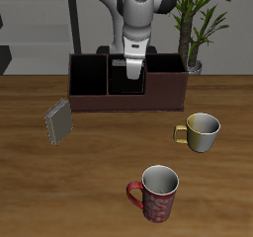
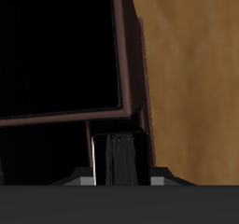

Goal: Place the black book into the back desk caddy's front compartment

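The back desk caddy is a long dark reddish-brown box with black cells, standing far back on the table. My gripper hangs right over its middle part, shut on the black book. The book stands upright, its lower end down at the caddy's rim. It is over the middle cell. In the wrist view the black book shows its dark grey page edge between my jaws. Beyond it are a black cell and the caddy's brown wall.
A grey book leans on the table in front of one end of the caddy. A pale yellow mug and a red patterned mug stand nearer the front edge. A potted plant stands behind the caddy's other end.
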You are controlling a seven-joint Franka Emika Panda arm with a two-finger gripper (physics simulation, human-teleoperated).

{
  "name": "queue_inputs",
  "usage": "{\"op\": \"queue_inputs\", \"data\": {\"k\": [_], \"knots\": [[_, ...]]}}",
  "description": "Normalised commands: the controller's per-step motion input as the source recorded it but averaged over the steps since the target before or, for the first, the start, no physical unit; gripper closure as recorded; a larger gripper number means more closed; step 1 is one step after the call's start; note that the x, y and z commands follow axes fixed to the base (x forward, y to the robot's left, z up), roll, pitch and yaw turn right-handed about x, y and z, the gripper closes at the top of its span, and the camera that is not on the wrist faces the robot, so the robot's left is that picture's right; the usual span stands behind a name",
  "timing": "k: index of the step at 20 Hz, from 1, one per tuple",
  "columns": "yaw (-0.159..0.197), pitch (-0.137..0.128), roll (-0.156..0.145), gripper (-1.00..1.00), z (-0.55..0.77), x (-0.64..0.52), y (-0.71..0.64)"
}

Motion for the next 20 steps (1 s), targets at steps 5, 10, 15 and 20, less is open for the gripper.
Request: {"op": "queue_inputs", "data": {"k": [5,10,15,20], "knots": [[0.007,0.029,0.009,1.0,-0.13,-0.03,0.07],[0.015,0.021,0.001,1.0,-0.12,-0.05,0.02],[0.002,0.062,0.006,1.0,-0.27,-0.02,0.04],[-0.069,0.062,0.011,-1.0,-0.08,-0.01,0.07]]}}
